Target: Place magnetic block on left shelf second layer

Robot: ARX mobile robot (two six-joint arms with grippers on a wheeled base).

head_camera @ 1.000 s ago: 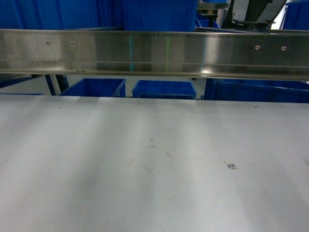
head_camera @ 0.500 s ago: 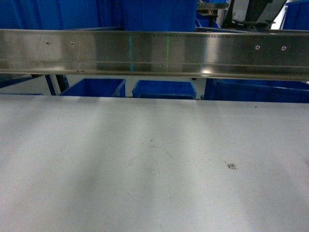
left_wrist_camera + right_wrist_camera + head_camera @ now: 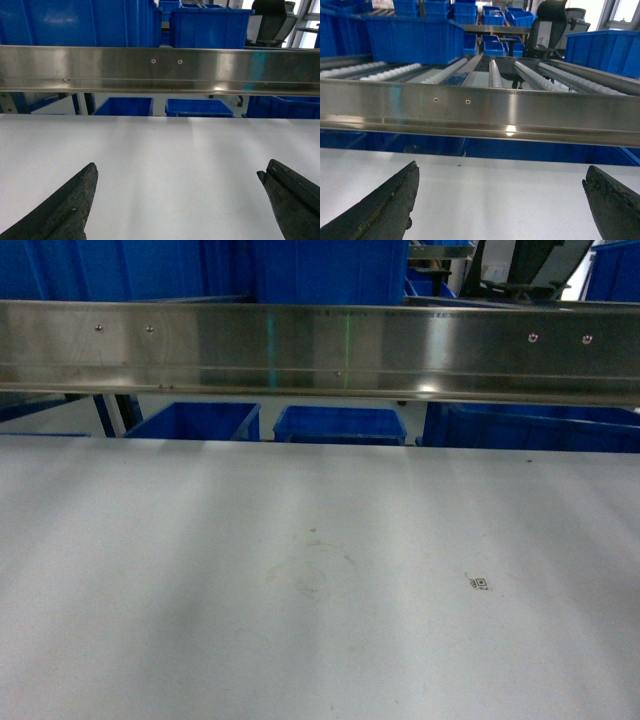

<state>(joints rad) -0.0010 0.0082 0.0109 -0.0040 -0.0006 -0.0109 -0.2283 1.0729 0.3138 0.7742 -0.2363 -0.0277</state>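
The magnetic block shows in none of the views. The left shelf second layer is not identifiable in these frames. In the left wrist view my left gripper [image 3: 179, 170] is open above the white tabletop [image 3: 170, 150], its dark fingertips [image 3: 80, 195] far apart with nothing between them. My right gripper [image 3: 502, 167] is open in the same way over the tabletop [image 3: 500, 190], empty. Neither gripper appears in the head view.
A steel beam [image 3: 320, 350] crosses above the far edge of the white table [image 3: 300, 570]. Small blue crates [image 3: 340, 425] sit behind it, and large blue tubs [image 3: 330, 270] stand higher up. Roller rails [image 3: 495, 72] and a black chair [image 3: 547, 20] lie beyond the beam.
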